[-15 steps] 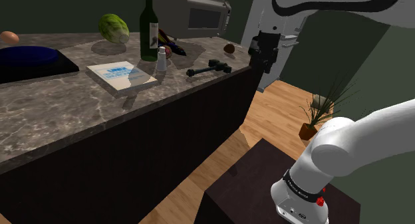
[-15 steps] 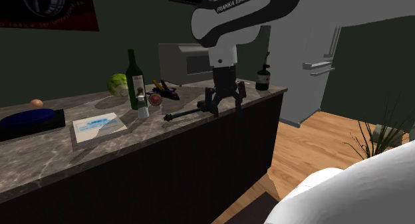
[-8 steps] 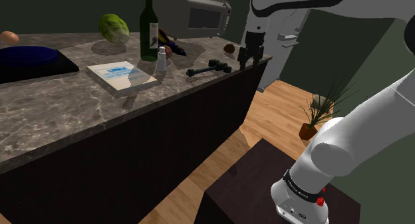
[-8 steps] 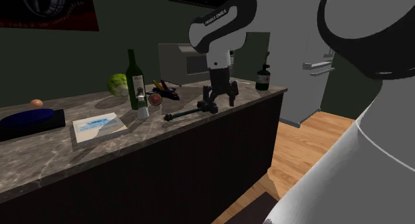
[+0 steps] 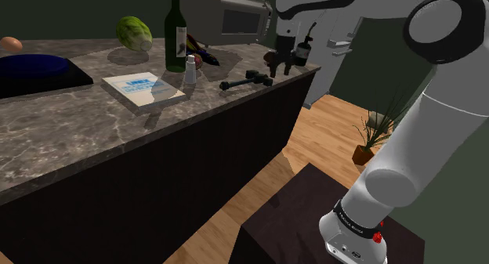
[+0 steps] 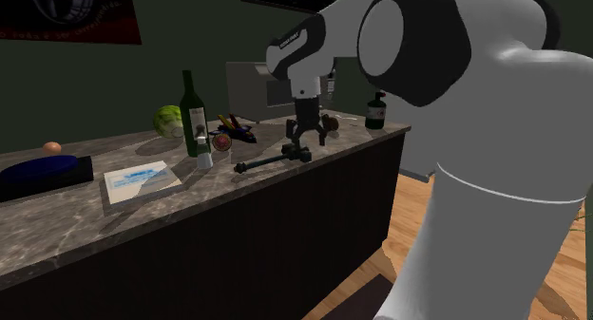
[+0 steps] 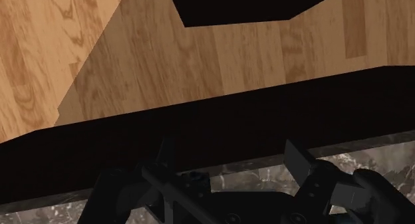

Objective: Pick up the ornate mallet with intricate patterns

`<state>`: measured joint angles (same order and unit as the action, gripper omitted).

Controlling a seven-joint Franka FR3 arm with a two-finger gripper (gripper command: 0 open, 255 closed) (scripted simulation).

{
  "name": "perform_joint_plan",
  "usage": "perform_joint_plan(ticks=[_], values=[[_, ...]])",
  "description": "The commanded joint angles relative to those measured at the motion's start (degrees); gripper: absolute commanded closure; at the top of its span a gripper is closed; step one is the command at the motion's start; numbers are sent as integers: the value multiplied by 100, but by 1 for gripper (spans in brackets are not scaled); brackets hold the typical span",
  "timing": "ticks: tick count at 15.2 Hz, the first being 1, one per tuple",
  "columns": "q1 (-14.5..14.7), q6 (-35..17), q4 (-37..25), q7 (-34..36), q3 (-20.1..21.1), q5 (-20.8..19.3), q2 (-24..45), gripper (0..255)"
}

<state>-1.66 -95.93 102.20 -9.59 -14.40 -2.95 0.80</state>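
The mallet (image 5: 246, 80) is a dark tool lying flat on the marble counter (image 5: 70, 129), close to its front edge, with its head (image 5: 259, 77) toward the shoulder view's right. My gripper (image 5: 280, 66) hangs open just above that head and touches nothing. In the second exterior view the gripper (image 6: 306, 132) hovers over the mallet (image 6: 277, 160), pointing down with its fingers spread. In the wrist view the fingertips (image 7: 296, 157) stand wide apart over the counter's edge (image 7: 256, 171), with wooden floor (image 7: 219, 63) beyond.
A green bottle (image 5: 175, 31), a white shaker (image 5: 190, 69), a flat pad (image 5: 145, 89), a lettuce (image 5: 135, 33) and a dark blue tray (image 5: 35, 70) sit further along the counter. A grey appliance (image 5: 235, 16) stands behind. A dark flask (image 6: 376, 110) occupies the counter's end, and a plant (image 5: 376, 133) stands on the floor.
The gripper has swung from beyond the counter's end toward the shoulder view's left and now hangs over the mallet's head. It stays open. The mallet has not moved.
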Motion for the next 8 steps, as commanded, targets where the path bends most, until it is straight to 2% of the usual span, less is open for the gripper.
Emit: perform_joint_plan(ticks=[1,4,8], values=[[-78,4,-537,-184,-71,138,537,0],[-221,144,-1421,-398,-119,353,1298,0],[-232,-74,-1253,-403,-110,366,1349,0]])
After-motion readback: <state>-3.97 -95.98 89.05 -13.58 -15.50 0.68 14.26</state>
